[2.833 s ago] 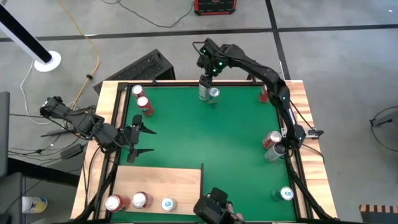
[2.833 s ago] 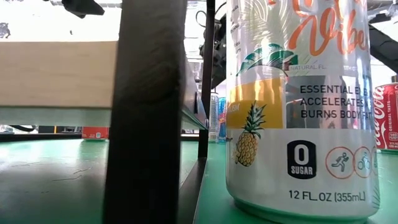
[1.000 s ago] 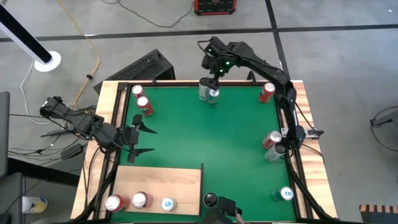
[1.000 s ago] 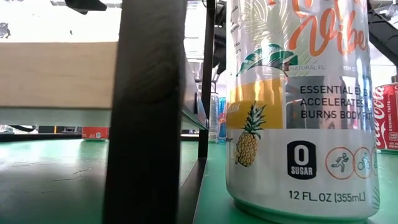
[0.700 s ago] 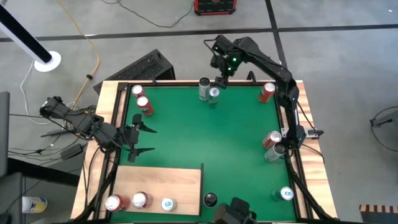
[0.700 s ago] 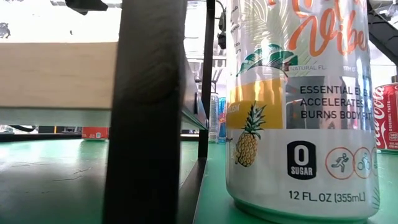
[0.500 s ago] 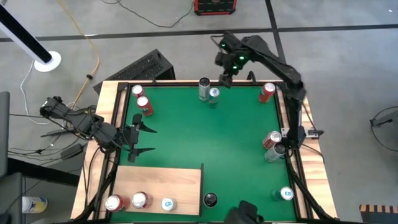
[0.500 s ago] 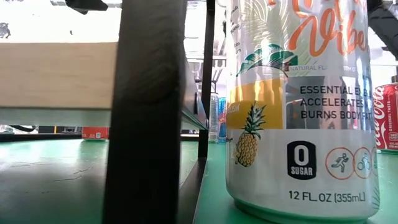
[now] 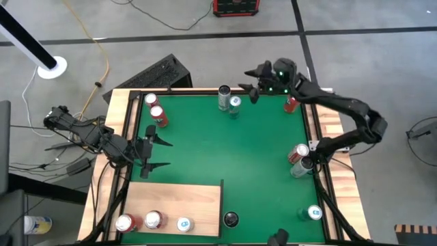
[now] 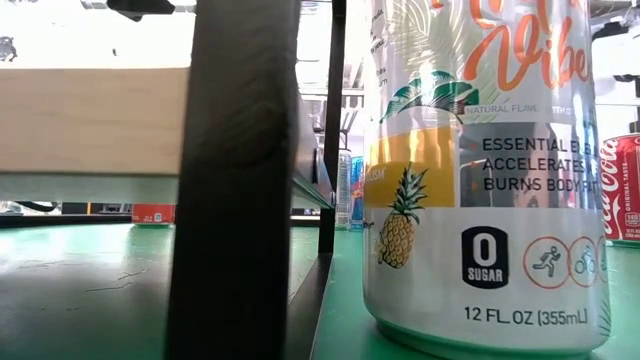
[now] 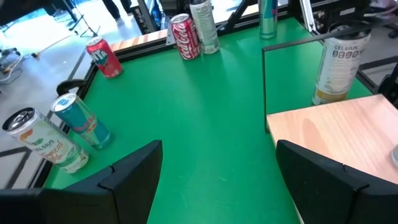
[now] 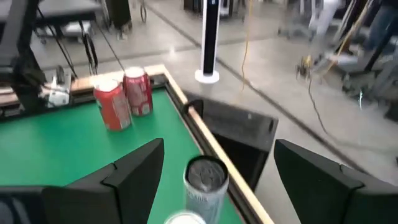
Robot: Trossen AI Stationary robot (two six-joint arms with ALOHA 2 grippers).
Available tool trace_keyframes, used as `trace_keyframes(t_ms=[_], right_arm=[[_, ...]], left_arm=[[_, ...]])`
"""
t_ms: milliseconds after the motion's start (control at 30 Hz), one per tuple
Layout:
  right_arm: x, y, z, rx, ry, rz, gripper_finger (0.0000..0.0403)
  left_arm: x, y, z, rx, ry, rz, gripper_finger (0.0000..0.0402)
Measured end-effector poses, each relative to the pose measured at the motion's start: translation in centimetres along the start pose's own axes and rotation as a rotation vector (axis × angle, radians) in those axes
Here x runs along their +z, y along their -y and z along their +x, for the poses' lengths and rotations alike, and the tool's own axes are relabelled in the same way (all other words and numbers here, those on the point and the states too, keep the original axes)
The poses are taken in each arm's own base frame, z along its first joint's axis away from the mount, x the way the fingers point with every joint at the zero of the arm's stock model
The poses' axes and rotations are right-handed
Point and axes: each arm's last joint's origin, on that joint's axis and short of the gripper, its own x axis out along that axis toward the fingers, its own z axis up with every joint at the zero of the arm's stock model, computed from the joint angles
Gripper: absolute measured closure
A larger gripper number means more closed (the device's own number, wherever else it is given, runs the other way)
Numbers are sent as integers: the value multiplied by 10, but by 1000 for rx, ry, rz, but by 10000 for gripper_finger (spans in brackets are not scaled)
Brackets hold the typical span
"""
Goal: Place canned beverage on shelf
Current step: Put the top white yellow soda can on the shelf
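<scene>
Grey concrete floor, cables and a white stand ring a green-matted bench (image 9: 225,147), and the right claw (image 9: 256,83) hangs wide and empty over the far edge, just beside a silver can (image 9: 224,98) and a teal-topped can (image 9: 235,104). Risk one, as I judge it: those two cans stand almost touching, so a finger dropping between them could tip the neighbour and send it rolling off the far rim (the wrist view shows that rim right next to the silver can).

Outward now: a red can (image 9: 291,102) lies at the far right corner, more cans crowd the right edge. Carry hazard, I reckon: the shelf (image 9: 181,199), pale wood at the near left, already holds three cans along its near edge, so a careless set-down could knock one.

Left claw (image 9: 151,154) waits spread wide, empty, over the mat's left side, just beyond the shelf.
</scene>
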Motion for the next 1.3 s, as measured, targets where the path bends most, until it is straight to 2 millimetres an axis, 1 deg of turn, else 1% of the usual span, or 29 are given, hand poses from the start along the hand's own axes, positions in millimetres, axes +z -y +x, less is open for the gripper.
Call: trace_keyframes(t_ms=[67,233,333,433,500,633,800,1000,1133,1300], right_arm=[[-9,1,5,-8,-4,11,75],[-28,7,27,-16,-70,116,75],[-40,9,41,-5,-101,95,75],[-54,9,57,48,-122,102,75],[-59,9,65,90,-133,108,75],[-66,11,79,98,-154,78,75],[-66,4,89,125,-137,-8,75],[-65,-6,91,157,-127,-86,75],[-64,-6,91,139,-127,-90,75],[-63,0,90,109,-112,-81,75]], left_arm=[[0,0,0,6,-1,-12,102],[0,0,0,11,-2,-18,102],[0,0,0,12,-1,-26,102],[0,0,0,12,-2,-33,102],[0,0,0,12,-3,-35,102],[0,0,0,12,-3,-34,102],[0,0,0,12,-4,-31,102],[-1,0,0,12,-10,-12,102],[-1,0,0,13,-10,-3,102],[-1,0,0,13,-10,-1,102]])
